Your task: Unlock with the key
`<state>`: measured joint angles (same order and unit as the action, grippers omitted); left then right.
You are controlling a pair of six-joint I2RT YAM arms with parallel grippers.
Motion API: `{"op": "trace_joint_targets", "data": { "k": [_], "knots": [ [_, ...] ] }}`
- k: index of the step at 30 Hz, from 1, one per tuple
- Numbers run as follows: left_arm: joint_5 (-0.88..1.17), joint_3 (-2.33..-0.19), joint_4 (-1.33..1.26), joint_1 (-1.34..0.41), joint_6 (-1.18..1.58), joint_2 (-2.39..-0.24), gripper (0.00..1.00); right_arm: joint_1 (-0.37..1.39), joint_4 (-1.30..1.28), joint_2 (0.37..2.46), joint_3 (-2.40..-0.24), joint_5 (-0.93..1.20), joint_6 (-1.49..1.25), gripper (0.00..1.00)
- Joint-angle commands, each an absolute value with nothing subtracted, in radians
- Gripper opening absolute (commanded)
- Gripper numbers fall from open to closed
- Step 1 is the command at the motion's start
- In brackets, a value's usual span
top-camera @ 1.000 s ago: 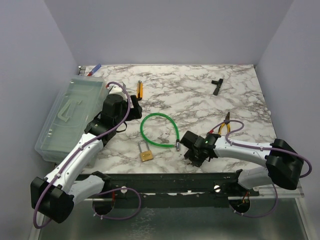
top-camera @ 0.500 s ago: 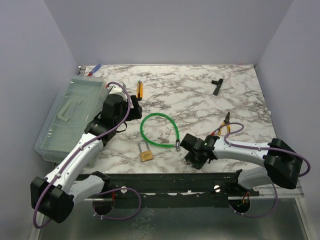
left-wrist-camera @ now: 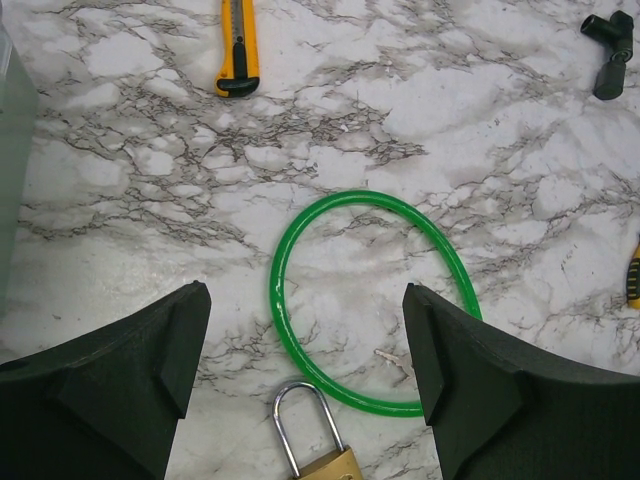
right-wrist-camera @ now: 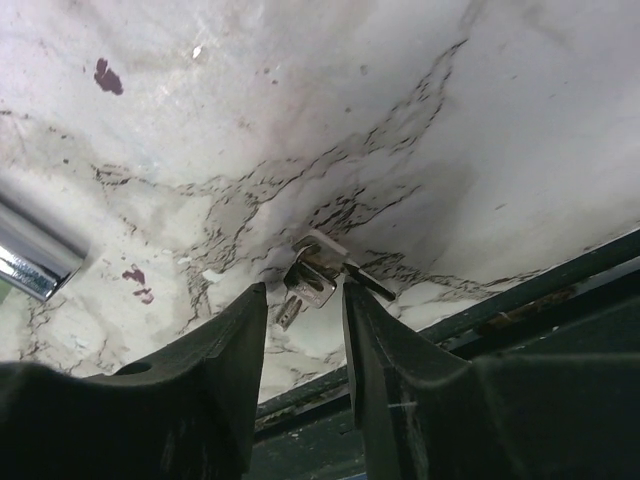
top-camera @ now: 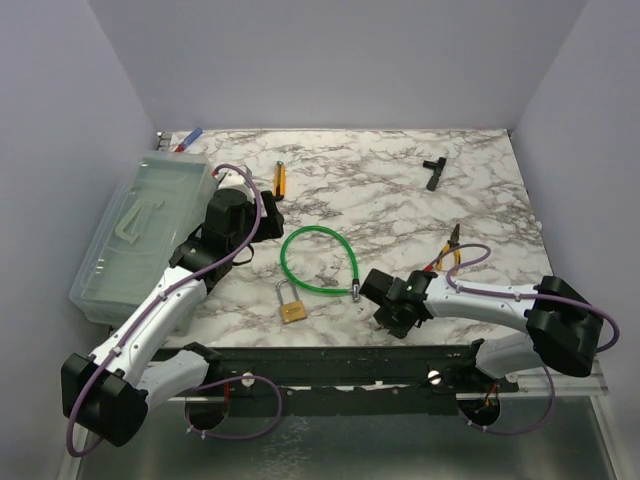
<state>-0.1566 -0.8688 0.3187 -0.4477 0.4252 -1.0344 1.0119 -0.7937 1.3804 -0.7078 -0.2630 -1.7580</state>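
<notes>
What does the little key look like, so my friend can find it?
Look at the near edge of the marble table, where the right gripper reaches down. Just past its fingertips lies the key. It is tiny, flat and silvery, far smaller than the brass padlock, and not the round shiny end of the green cable loop.

The whole table (top-camera: 420,200) is seen from high above its near edge; the green loop (top-camera: 283,262) and padlock (top-camera: 292,312) are shared with the nearer, downward left wrist view; the key (right-wrist-camera: 310,282) by the near edge is viewed very closely from the right wrist.
</notes>
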Motion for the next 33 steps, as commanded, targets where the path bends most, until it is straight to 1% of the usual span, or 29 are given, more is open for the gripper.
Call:
{"op": "trace_joint_targets", "data": {
  "k": [1, 8, 11, 14, 18, 21, 27, 28, 33],
  "knots": [
    [-0.181, -0.854, 0.308, -0.458, 0.413, -1.023, 0.84, 1.017, -0.902, 1.41, -0.714, -0.362, -1.772, 0.42],
    [-0.179, -0.854, 0.309, -0.459, 0.413, -1.022, 0.84, 1.017, -0.883, 1.441, -0.724, -0.374, -1.757, 0.4],
    [-0.18, -0.853, 0.31, -0.46, 0.413, -1.021, 0.84, 1.017, -0.881, 1.452, -0.733, -0.386, -1.746, 0.38],
    [-0.179, -0.853, 0.31, -0.46, 0.413, -1.021, 0.84, 1.017, -0.916, 1.482, -0.759, -0.401, -1.743, 0.37],
    [-0.183, -0.851, 0.31, -0.461, 0.411, -1.017, 0.84, 1.017, -0.964, 1.539, -0.796, -0.412, -1.733, 0.34],
    [-0.184, -0.852, 0.31, -0.462, 0.412, -1.017, 0.84, 1.017, -0.966, 1.559, -0.804, -0.414, -1.731, 0.26],
    [-0.184, -0.85, 0.31, -0.465, 0.41, -1.017, 0.84, 1.017, -0.933, 1.552, -0.792, -0.414, -1.718, 0.03],
    [-0.184, -0.851, 0.31, -0.466, 0.41, -1.017, 0.84, 1.017, -0.93, 1.549, -0.794, -0.415, -1.712, 0.01],
    [-0.182, -0.851, 0.31, -0.465, 0.409, -1.017, 0.84, 1.017, -0.922, 1.538, -0.811, -0.432, -1.693, 0.0]
  ]
}}
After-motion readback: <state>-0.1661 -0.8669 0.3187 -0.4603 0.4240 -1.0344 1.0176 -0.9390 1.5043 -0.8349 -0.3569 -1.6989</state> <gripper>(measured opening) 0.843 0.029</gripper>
